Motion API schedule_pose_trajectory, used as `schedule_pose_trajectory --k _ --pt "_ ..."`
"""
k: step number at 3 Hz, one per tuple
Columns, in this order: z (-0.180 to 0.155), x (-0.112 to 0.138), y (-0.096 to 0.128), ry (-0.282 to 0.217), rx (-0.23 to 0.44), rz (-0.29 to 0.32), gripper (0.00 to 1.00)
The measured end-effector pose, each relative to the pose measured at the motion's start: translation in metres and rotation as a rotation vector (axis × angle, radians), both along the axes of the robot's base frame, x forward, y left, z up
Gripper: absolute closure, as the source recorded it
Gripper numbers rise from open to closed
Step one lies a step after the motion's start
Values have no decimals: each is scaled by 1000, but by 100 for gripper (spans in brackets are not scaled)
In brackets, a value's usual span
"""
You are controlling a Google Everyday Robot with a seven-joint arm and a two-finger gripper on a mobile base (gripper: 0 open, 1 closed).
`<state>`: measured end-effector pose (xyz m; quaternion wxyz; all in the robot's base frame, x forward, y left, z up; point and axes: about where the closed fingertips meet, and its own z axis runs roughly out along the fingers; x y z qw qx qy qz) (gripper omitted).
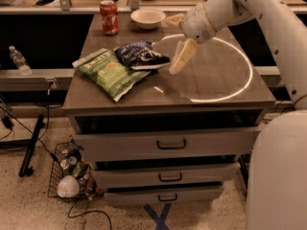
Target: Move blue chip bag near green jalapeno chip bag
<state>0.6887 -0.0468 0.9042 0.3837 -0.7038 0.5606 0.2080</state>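
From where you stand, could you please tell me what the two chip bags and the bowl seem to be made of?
The blue chip bag looks like crinkly, glossy foil; the green chip bag like smoother, puffy plastic film. The pale, smooth bowl seems glazed ceramic, possibly plastic. The gripper hangs just beside the blue chip bag.
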Motion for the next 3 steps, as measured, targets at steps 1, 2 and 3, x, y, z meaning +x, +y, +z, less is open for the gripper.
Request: schedule_pose_trajectory --k 1,2,3 --pt "41 16 -49 -57 76 -175 0" --pt "111 23 -129 -160 222 -474 0" --pt "134 29 -156 -172 314 -650 0"
